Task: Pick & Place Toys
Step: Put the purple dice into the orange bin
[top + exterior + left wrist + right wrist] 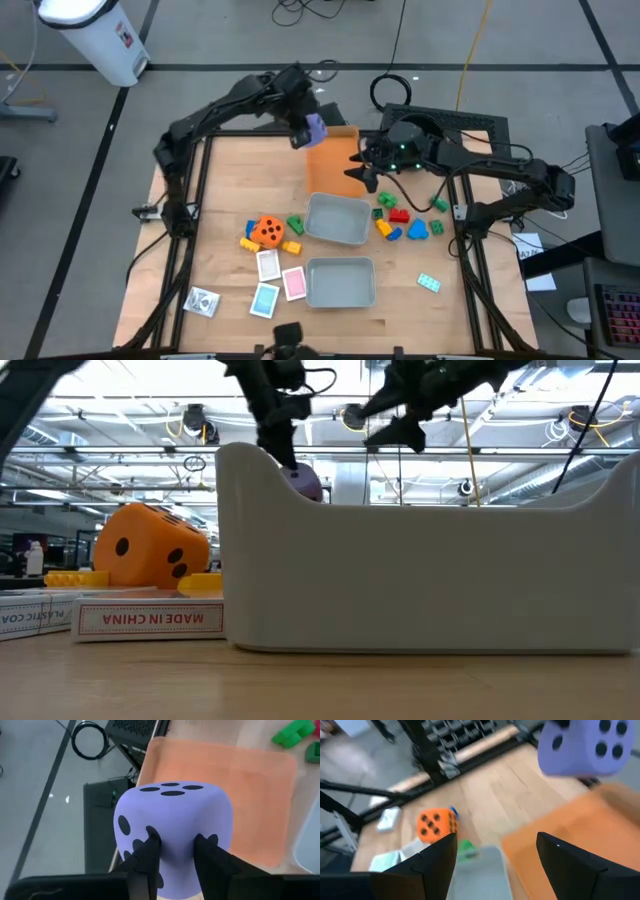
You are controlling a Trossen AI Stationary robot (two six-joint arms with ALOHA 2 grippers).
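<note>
Colours on the pale wooden worktop (230, 180)
The purple die (172, 827) and the orange die (267, 231) had black dots; the flat tray (330, 160) was orange, both deep trays (337, 219) grey.

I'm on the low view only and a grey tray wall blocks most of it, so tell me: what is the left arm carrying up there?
Observer: The left gripper is shut on the purple die.
Operator: Where is it over the table?
Observer: At the far left corner of the flat orange tray, lifted clear of it.
Operator: And the right arm?
Observer: The right gripper hangs open above that tray's right edge, holding nothing.
</note>
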